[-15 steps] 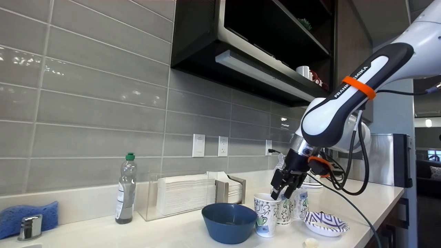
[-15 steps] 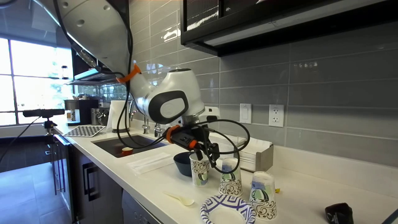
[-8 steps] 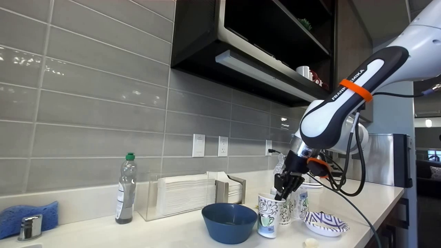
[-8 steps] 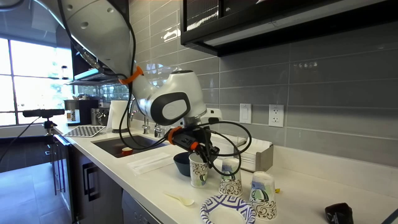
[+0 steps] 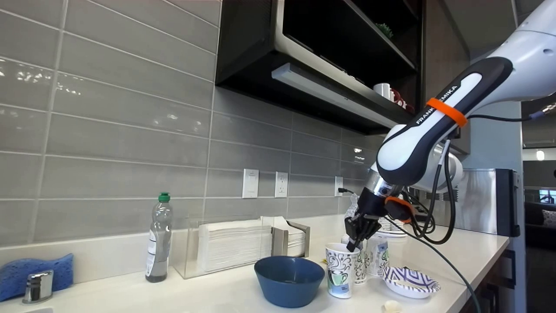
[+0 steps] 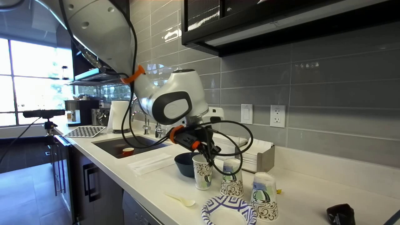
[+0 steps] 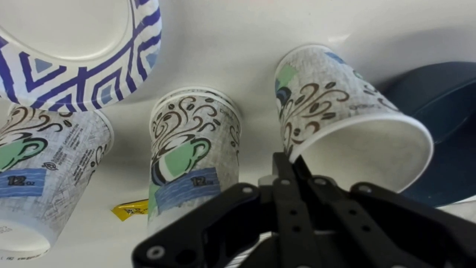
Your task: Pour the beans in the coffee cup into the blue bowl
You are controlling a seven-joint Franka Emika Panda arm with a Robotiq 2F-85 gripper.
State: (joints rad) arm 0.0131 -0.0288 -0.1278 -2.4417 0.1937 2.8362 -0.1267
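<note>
Gripper [image 7: 291,160] newly narrowed, fingers nearly together, coffee cup [image 7: 331,98] pinched at rim

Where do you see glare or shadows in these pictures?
In an exterior view, the big window is nearly blown out to white; in both exterior views, the glossy wall tiles carry bright reflections; in the wrist view, a soft shadow darkens the counter beside the blue bowl.

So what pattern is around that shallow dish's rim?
The dish rim is white with angular purple-blue lines and paler blue patches, clearest in the wrist view.
</note>
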